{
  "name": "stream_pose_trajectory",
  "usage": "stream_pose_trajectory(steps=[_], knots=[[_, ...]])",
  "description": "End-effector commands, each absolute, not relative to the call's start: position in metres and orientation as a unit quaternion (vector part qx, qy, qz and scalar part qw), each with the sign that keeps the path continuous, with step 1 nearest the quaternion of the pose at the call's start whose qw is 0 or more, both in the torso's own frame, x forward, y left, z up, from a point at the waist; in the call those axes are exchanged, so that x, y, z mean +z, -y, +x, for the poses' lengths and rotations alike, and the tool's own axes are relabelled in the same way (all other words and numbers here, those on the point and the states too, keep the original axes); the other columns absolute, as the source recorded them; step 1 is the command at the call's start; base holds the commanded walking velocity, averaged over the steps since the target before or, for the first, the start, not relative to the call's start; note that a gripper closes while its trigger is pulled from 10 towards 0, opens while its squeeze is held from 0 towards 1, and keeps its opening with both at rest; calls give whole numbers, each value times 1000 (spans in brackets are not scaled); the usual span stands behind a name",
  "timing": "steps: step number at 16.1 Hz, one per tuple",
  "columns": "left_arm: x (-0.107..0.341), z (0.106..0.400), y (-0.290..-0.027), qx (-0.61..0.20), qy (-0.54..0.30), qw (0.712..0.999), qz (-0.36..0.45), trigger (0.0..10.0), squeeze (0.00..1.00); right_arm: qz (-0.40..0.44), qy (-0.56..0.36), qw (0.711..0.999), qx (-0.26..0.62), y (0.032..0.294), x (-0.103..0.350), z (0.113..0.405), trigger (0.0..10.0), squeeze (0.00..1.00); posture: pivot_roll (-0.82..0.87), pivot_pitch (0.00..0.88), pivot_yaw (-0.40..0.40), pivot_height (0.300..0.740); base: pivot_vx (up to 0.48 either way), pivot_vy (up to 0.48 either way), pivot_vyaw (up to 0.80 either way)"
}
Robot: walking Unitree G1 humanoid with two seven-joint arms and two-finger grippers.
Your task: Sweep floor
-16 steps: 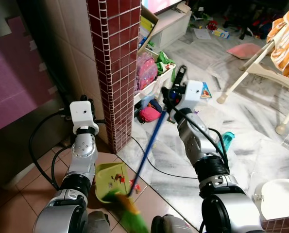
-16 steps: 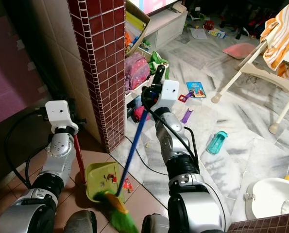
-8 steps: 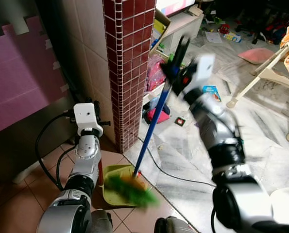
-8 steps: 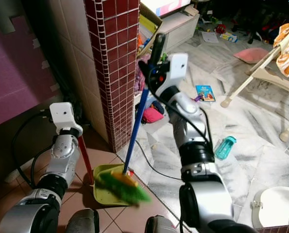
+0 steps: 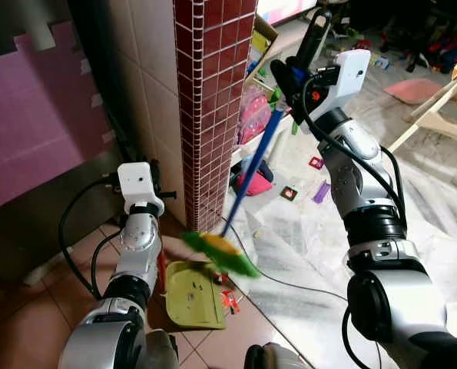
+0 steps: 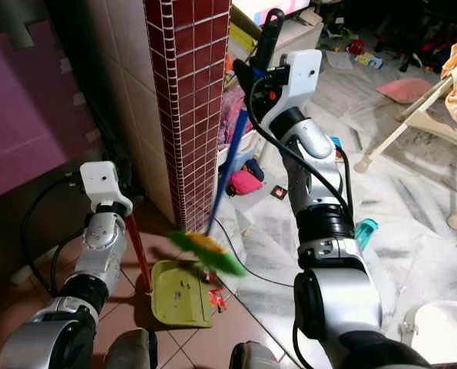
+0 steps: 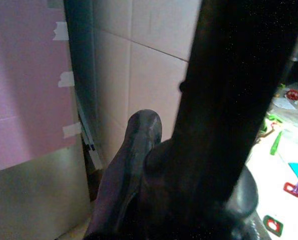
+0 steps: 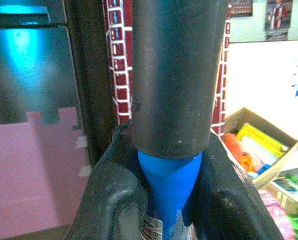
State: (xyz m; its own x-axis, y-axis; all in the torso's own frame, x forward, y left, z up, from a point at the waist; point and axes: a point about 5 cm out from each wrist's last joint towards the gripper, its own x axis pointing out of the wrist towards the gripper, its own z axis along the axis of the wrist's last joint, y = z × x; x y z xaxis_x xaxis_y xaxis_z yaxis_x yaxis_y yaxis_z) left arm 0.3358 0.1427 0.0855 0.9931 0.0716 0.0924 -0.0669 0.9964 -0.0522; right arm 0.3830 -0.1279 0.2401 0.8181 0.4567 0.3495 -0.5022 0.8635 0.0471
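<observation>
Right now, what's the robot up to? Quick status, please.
Right gripper shut on blue broom, green bristles lifted above green dustpan. Left gripper holds its red handle. Black cable trails nearby.

Bright daylight on the white marble floor [image 5: 443, 192], shaded dim terracotta tiled corner [image 5: 13, 330], motion-blurred green broom head [image 5: 220, 252], left wrist view dark and unfocused up close
</observation>
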Motion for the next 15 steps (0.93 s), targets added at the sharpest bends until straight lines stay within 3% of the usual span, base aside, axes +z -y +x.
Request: stream_pose_trajectory(steps=[1, 5, 10, 15], knots=[[92, 338, -121, 10, 61, 995, -78, 10000, 0, 49, 174, 962, 205, 138, 237, 384, 10000, 0, -74, 17, -65, 740, 0, 0, 0], [92, 338, -121, 10, 62, 995, -78, 10000, 0, 37, 129, 977, 164, 134, 195, 375, 10000, 0, -72, 17, -66, 740, 0, 0, 0], [91, 338, -119, 9, 59, 995, -80, 10000, 0, 60, 64, 983, 163, 105, 145, 353, 10000, 0, -72, 22, -67, 740, 0, 0, 0], [93, 339, -117, 4, 64, 993, -95, 10000, 0, 183, 23, 966, 182, 83, 148, 352, 10000, 0, -80, 18, -70, 740, 0, 0, 0]])
